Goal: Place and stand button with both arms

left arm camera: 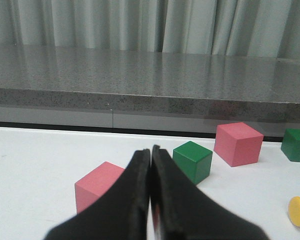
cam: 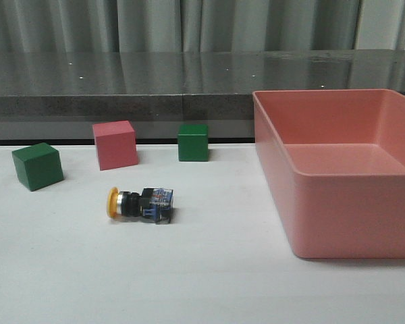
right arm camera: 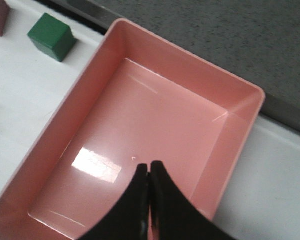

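- A white table is set before a grey stone ledge and pale curtains.
- The button is seen lying on its side, yellow cap leftward, near a pink bin.
- The left gripper is pressed closed, empty.
- The right gripper is closed above the bin.

I see a white table in front of me, a dark speckled stone counter behind it with glare spots, and grey pleated curtains along the back.
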